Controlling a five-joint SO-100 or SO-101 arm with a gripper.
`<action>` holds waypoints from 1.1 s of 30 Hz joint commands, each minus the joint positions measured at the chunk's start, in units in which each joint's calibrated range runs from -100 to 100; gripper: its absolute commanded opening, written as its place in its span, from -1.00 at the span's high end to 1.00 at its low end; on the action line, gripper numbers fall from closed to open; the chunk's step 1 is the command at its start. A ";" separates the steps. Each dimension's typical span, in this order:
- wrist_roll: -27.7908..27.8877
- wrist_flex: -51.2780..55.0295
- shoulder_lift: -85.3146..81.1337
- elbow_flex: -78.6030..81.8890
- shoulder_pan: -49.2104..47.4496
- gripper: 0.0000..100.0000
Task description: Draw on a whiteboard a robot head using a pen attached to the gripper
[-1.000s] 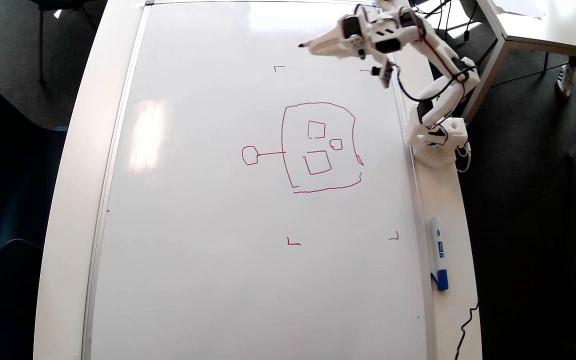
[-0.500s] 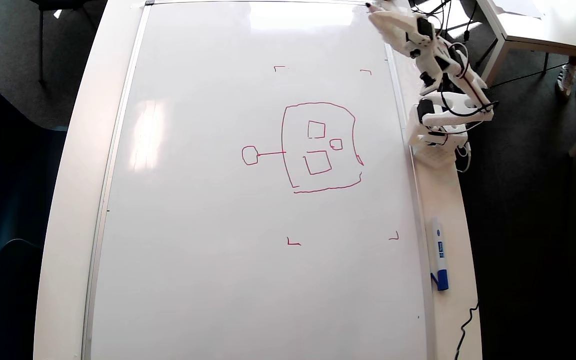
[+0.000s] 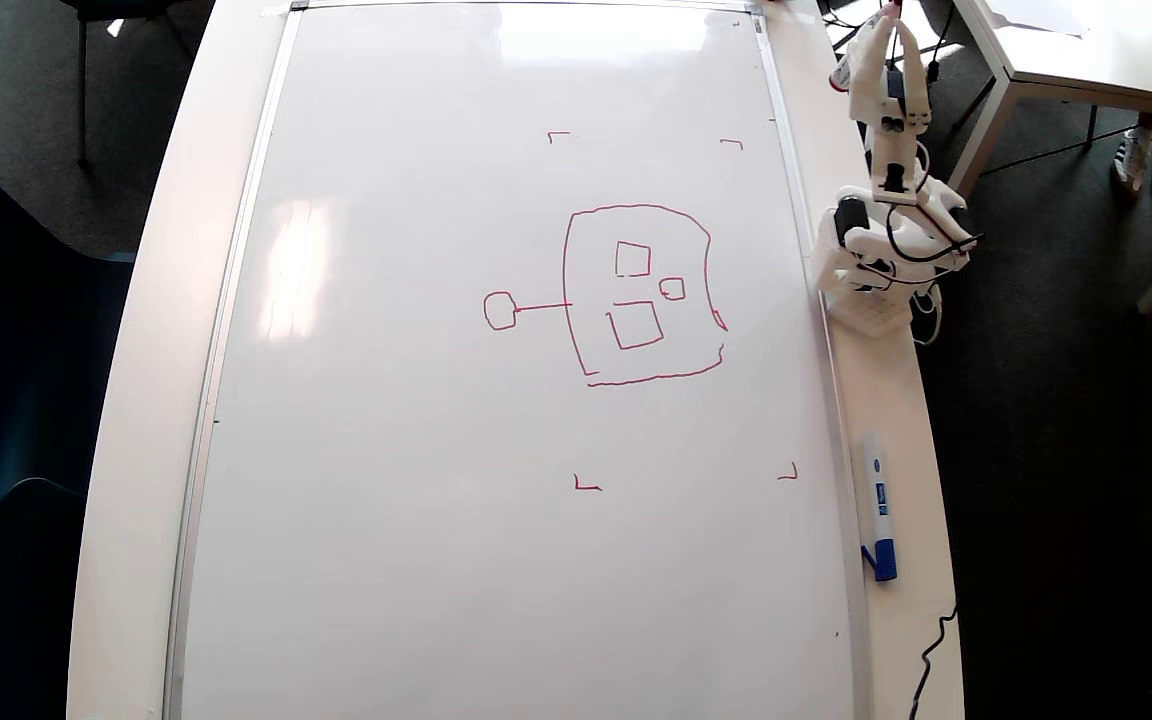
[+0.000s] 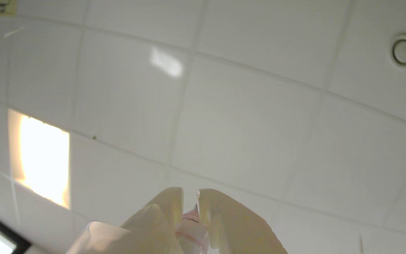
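Beside the big white whiteboard point(image 3: 496, 560) with its red robot head point(image 3: 636, 295), the small white gripper point(image 4: 190, 193) squeezed the red-tipped pen point(image 4: 190, 227)

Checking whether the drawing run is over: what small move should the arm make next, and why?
Probably just settle into rest. The robot head looks complete on the whiteboard, and the claw, shut on the pen, points up at the ceiling, clear of the board.

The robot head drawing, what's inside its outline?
Inside the robot head on the whiteboard, the overhead view shows three small red squares: one upper, one larger below, one tiny toward the right. Nothing covers it; the gripper is off the board.
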 commanded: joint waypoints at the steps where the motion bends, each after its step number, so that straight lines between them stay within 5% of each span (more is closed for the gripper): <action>1: -0.04 -20.32 -0.27 7.67 0.45 0.99; 7: -0.31 -42.99 -0.27 19.74 -0.07 0.99; 16: -0.47 -53.59 -0.27 20.01 -0.14 0.98; 33: -0.14 -54.81 -0.27 20.01 -6.11 0.98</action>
